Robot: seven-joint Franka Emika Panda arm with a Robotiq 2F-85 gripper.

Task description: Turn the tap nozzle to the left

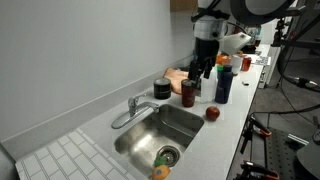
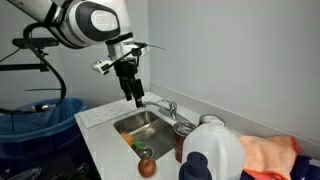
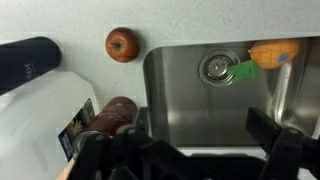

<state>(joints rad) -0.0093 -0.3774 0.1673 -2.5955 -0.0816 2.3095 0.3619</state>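
The gripper hangs high over the sink. Its jaws are wide apart and hold nothing. I think it is only getting close to the tap. Next it must go down beside the tap nozzle and push it left. The nozzle is thin, bent and shiny. It sits at the worktop's back edge, by the wall.

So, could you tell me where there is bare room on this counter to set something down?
The tiled patch bordered by the wall and the sink is bare. The sink's other side is crowded: can, blue bottle, apple. A pineapple lies by the drain.
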